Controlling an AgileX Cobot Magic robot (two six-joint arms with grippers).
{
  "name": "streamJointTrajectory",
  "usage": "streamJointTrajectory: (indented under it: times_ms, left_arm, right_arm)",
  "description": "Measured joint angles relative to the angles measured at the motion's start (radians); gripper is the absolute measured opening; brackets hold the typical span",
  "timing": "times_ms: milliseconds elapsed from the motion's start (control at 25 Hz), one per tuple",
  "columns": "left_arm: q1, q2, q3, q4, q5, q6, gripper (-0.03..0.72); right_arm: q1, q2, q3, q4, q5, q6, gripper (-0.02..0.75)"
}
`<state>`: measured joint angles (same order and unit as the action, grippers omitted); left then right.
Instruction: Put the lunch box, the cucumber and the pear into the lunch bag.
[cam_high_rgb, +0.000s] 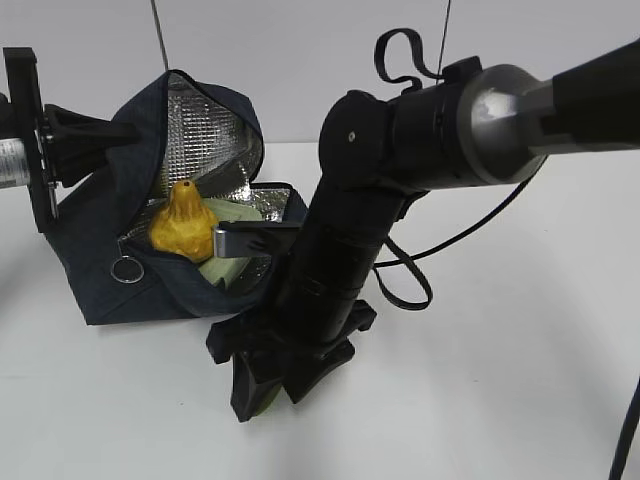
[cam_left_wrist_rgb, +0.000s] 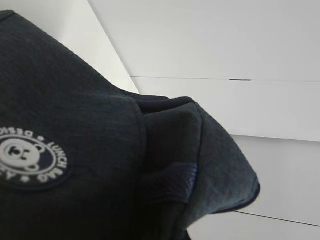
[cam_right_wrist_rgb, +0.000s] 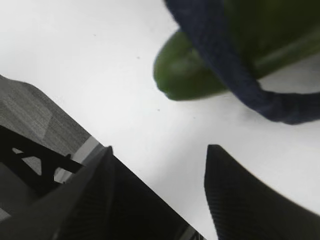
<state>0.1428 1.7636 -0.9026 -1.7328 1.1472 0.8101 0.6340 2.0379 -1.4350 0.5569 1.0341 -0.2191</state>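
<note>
The navy lunch bag (cam_high_rgb: 100, 235) lies open on the white table, its silver lining showing. The yellow pear (cam_high_rgb: 180, 222) sits in its mouth, on the pale green lid of the lunch box (cam_high_rgb: 218, 272). My left gripper (cam_high_rgb: 88, 135) is shut on the bag's raised back flap; the left wrist view shows bag fabric (cam_left_wrist_rgb: 100, 150) and white surfaces beyond it. My right gripper (cam_right_wrist_rgb: 160, 150) is open and empty, pointing down at the table in front of the bag (cam_high_rgb: 262, 385). The dark green cucumber (cam_right_wrist_rgb: 185, 75) lies just beyond its fingertips, under a navy strap (cam_right_wrist_rgb: 235, 75).
The zipper's metal ring pull (cam_high_rgb: 124, 268) hangs at the bag's front. A black cable (cam_high_rgb: 470, 230) trails over the table behind my right arm. The white table (cam_high_rgb: 500, 380) runs to the right and front.
</note>
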Motion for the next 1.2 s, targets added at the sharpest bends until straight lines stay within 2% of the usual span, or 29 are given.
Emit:
streamJointTrajectory:
  times_ms: [200,600,840,960,1200]
  left_arm:
    - [0.000,0.000,0.000,0.000,0.000,0.000,0.002]
    - [0.000,0.000,0.000,0.000,0.000,0.000,0.002]
    - [0.000,0.000,0.000,0.000,0.000,0.000,0.002]
    - [0.000,0.000,-0.001,0.000,0.000,0.000,0.002]
    - [0.000,0.000,-0.001,0.000,0.000,0.000,0.002]
  right_arm:
    - [0.024,0.000,0.000,0.015,-0.090,0.046,0.444]
    - [0.024,0.112,0.000,0.028,-0.125,0.080,0.444]
    - [0.024,0.114,0.000,0.024,-0.246,0.112,0.444]
    - [0.024,0.114,0.000,-0.021,-0.273,0.155,0.444]
    - [0.027,0.109,-0.006,-0.211,-0.274,0.280,0.443]
